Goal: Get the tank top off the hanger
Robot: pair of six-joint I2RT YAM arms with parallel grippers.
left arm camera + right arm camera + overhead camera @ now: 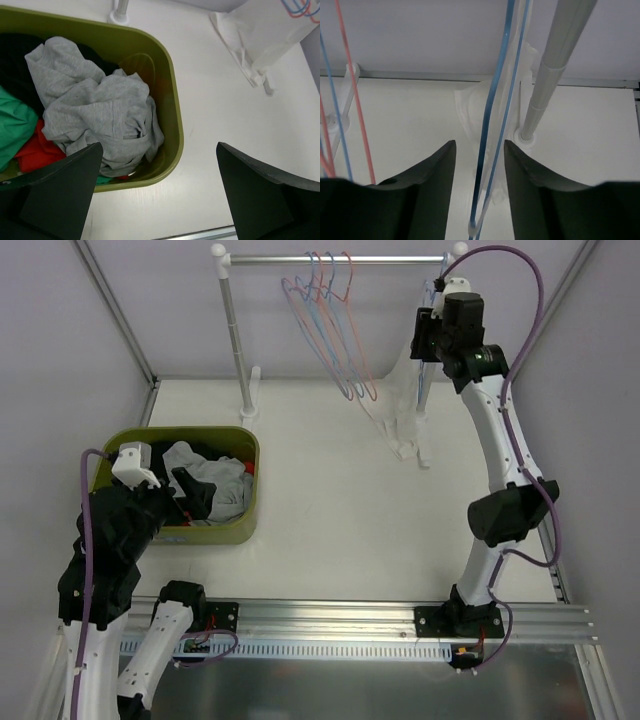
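The job is only beginning, as far as can be judged: the white tank top (404, 408) is hanging on its blue hanger (496, 120) at the right end of the rail (340, 258), close beside the rack's right post (546, 85), with its lower hem trailing down onto the worktop (330, 530). The right fingers (420, 195) are hovering high at that end of the rack, spread apart and straddling the blue hanger wire without pinching it, the white fabric showing just behind the wire in the right wrist view. No part of the garment is looking slipped off the hanger, so gripping the cloth and working its straps free is all left to do. The left fingers (55, 195) are waiting wide apart and holding nothing above the near edge of the green bin (254, 455), which is carrying a heap of grey, black, red and green clothes. Several empty hangers (330, 330) are dangling further left on the rail.
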